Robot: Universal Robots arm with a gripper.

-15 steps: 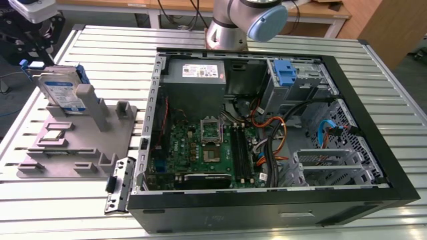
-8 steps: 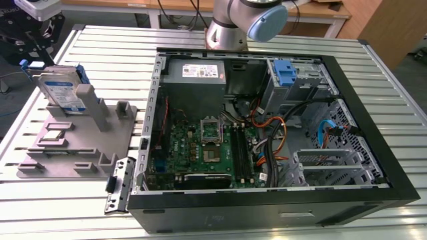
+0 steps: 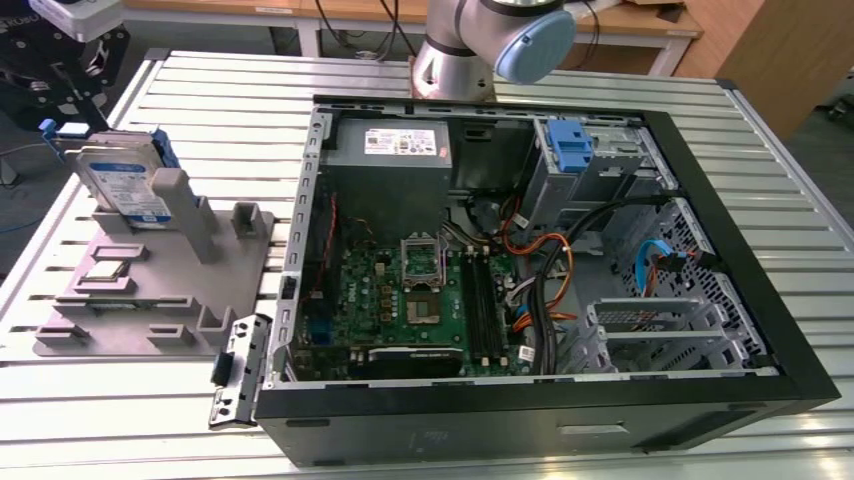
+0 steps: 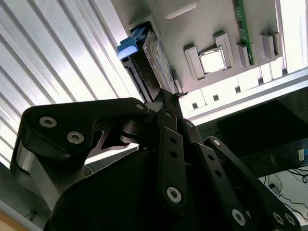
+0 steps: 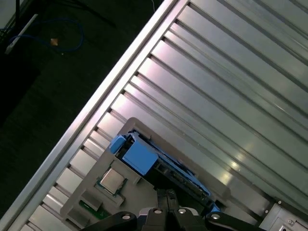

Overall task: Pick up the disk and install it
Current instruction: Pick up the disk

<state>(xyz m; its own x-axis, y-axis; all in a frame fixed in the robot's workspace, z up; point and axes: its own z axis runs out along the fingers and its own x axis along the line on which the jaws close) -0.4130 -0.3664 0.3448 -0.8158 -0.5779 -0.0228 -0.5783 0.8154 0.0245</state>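
The disk (image 3: 123, 185) stands on edge in a slot of a grey holder (image 3: 174, 290) near the bench's (image 3: 200, 90) far corner, on the exterior view's left. The gripper (image 3: 70, 115) hangs right at the disk's upper edge; it is shut, but not holding the disk. A processor chip (image 3: 107, 270) lies on the same holder. Beside the holder sits the open computer case (image 3: 747, 300), with a blue bracket (image 3: 569, 148) in its drive bay, a grey power supply (image 3: 400, 145), and loose cables across the inside.

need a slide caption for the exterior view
Robot arm's gripper at the top of the upright disk, which stands in a grey fixture beside the open computer case.
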